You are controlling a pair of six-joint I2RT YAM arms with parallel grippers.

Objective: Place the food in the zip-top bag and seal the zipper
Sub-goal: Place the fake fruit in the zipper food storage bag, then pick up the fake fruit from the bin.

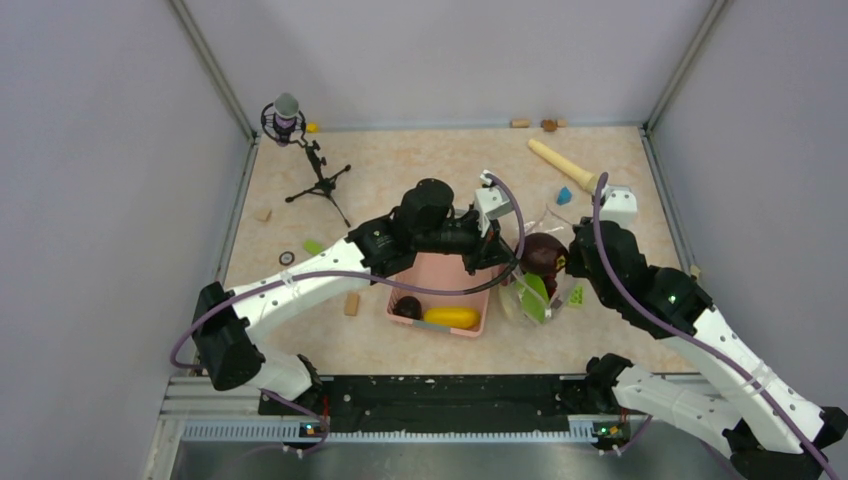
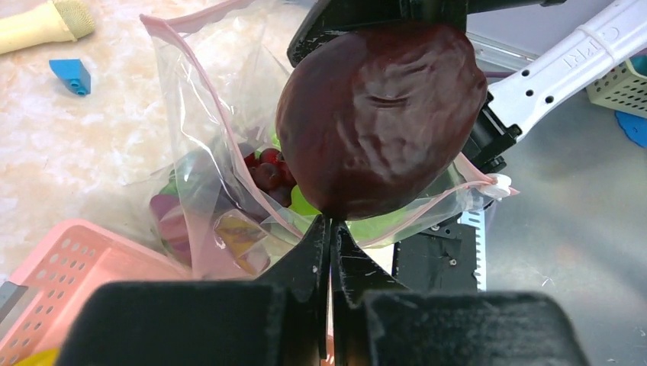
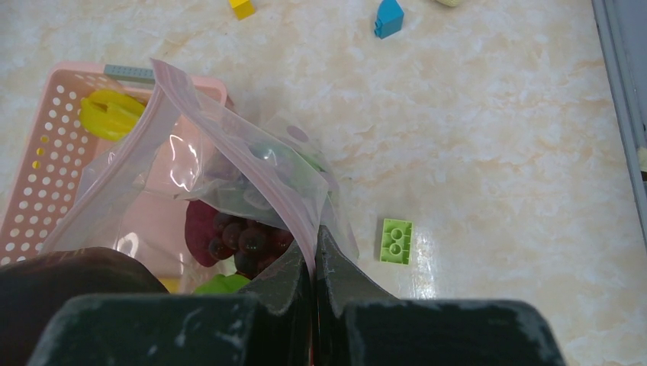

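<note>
Nearest, the yellow fruit (image 1: 450, 317) waits in the pink basket (image 1: 440, 272). Beyond it both tools are closed: right tool (image 3: 313, 240) pinches the zipper (image 3: 236, 149) to hold the zip-top bag (image 3: 130, 175) agape, left tool (image 2: 332, 225) seemingly the opposite rim (view crowded), the dark purple-brown piece (image 2: 381, 114) lodged in its mouth

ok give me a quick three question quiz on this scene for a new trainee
1. True or false: the pink basket is empty.
2. The right gripper is shut on: a) the zipper edge of the zip-top bag, b) the pink basket's rim, c) nothing?
3. What colour is the flat block lying right of the bag in the right wrist view?
Key: 1 false, a yellow fruit lies in it. 2 a. 3 light green.
</note>
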